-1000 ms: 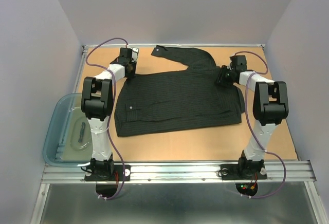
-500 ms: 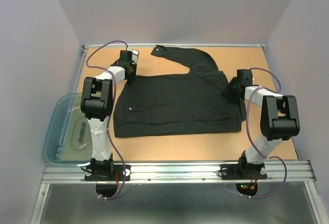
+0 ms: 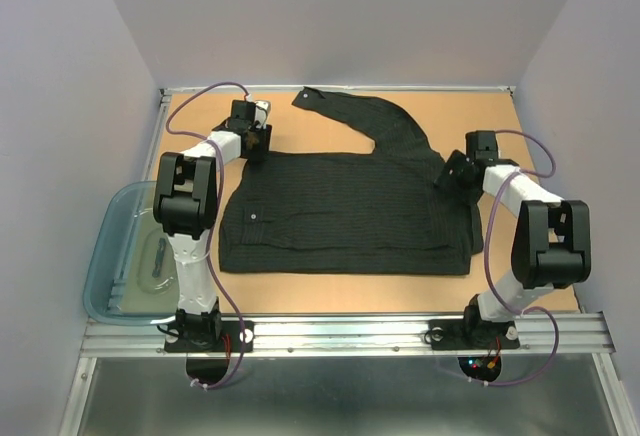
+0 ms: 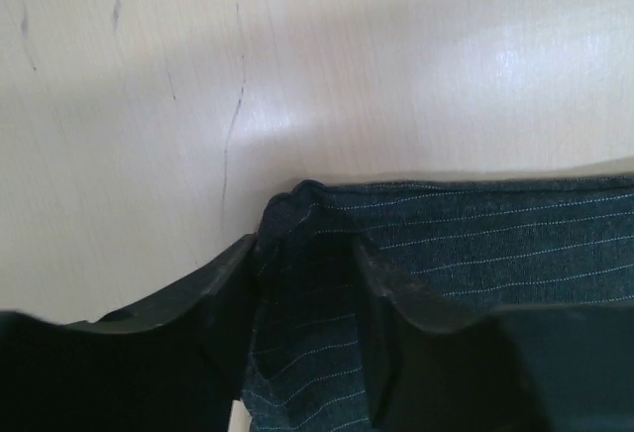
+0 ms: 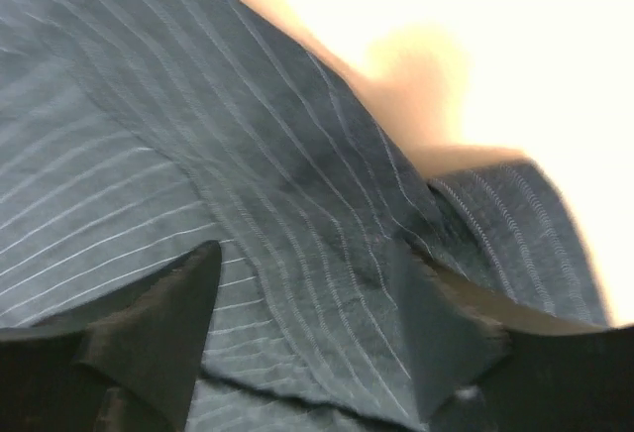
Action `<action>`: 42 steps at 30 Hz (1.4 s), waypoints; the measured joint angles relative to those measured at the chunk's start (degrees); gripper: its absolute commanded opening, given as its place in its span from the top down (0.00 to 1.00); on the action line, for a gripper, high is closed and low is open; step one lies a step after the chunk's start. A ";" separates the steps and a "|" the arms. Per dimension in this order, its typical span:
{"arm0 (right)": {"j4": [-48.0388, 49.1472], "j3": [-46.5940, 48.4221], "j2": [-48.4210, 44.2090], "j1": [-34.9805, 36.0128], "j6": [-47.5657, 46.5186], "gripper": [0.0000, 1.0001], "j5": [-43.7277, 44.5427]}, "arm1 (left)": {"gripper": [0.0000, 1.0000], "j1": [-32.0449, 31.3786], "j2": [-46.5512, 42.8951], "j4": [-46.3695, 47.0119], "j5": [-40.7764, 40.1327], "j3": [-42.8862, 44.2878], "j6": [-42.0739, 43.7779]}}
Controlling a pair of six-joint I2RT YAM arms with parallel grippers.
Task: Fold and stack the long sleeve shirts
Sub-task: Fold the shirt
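Note:
One long sleeve shirt (image 3: 345,211), black with thin pinstripes, lies spread flat on the wooden table (image 3: 530,256). One sleeve (image 3: 350,108) runs off toward the far edge. My left gripper (image 3: 256,142) is low over the shirt's far-left corner. In the left wrist view that gripper (image 4: 307,254) is open, with the cloth corner (image 4: 297,204) lying loose between its fingers. My right gripper (image 3: 455,170) sits at the shirt's far-right edge. In the right wrist view it (image 5: 305,254) is open, its fingers wide apart over pinstriped folds (image 5: 297,155).
A translucent blue-grey tub (image 3: 105,256) with small items inside stands off the table's left side, beside the left arm. A metal rail (image 3: 340,334) runs along the near edge. Purple walls close in the table on three sides.
The right arm swung right and nearer, drawing the shirt's right side out flatter. Both grippers opened and let go of the cloth. The left arm barely moved.

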 measured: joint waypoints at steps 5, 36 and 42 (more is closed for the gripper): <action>-4.44 12.87 1.92 -0.20 -6.49 0.20 0.04 | 0.26 0.02 -0.66 -1.09 -0.48 0.00 0.04; -5.70 43.98 33.73 -0.26 -26.86 0.34 -12.11 | 0.36 4.74 0.79 -0.57 5.22 1.11 1.66; -5.70 43.98 34.29 -0.24 -29.66 0.32 -12.26 | 0.48 4.76 0.98 -0.17 5.16 1.11 1.84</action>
